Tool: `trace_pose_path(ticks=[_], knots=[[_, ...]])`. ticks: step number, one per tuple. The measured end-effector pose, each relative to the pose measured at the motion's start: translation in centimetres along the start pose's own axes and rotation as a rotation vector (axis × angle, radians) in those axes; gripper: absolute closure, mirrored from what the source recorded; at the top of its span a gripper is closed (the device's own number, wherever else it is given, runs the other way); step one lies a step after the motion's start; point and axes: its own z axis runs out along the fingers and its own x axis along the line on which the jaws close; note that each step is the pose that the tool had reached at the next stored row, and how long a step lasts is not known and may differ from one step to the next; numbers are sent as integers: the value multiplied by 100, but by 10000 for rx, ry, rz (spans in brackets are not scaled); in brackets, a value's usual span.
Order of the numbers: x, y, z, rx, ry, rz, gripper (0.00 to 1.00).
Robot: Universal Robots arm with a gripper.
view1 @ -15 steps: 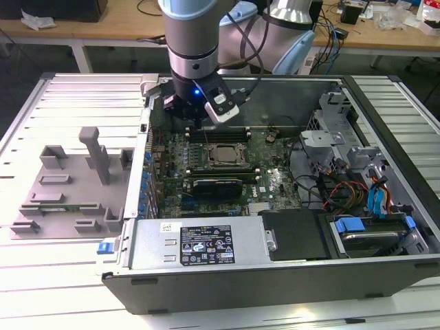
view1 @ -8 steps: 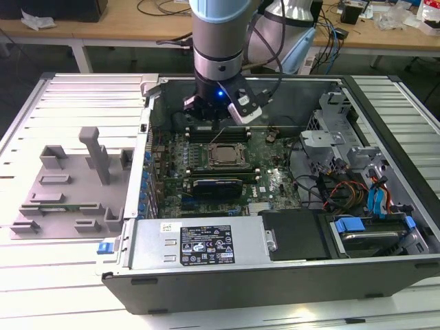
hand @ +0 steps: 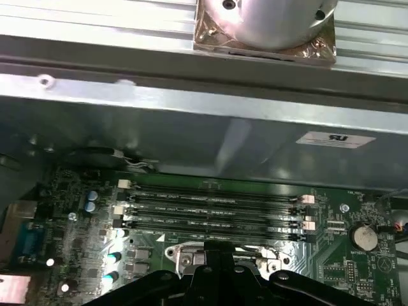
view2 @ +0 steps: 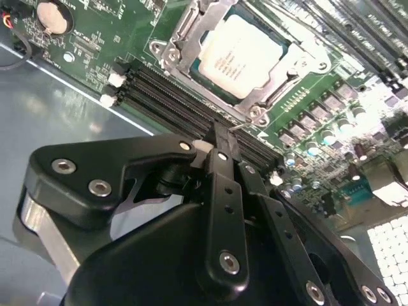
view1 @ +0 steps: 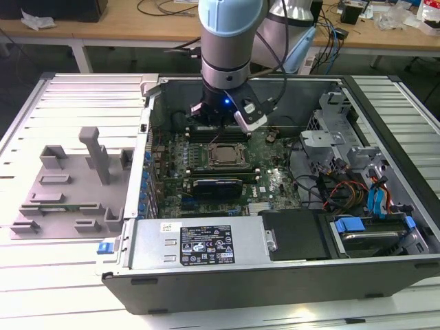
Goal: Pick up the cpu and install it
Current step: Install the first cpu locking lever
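Observation:
The cpu [view2: 245,54], a square chip with a shiny silver top, lies flat in the motherboard socket, and the socket's metal frame [view2: 175,48] sits around it. In the exterior view the cpu [view1: 223,155] is at the middle of the board inside the open computer case. My gripper [view2: 220,139] hangs just beside the socket, over the black memory slots [view2: 185,105], its black fingers drawn together with nothing between them. A thin wire lever tip [view2: 237,125] of the socket lies right by the fingertips. In the exterior view the gripper [view1: 216,127] is just behind the socket.
The case walls [view1: 148,137] enclose the board. A power supply [view1: 199,244] fills the near side, and drive bays with blue tabs [view1: 364,227] and cables fill the exterior view's right. A grey fixture tray [view1: 69,185] stands outside the case on the exterior view's left.

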Motion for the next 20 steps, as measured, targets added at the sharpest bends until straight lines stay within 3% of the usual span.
trace_pose_path(ticks=[5,9,13,20], knots=[[-44,35,73,26,-119,435,89],[-47,24,113,68,-306,1123,89],[-45,31,166,99,-441,1625,89],[-41,59,166,154,-465,1709,89]])
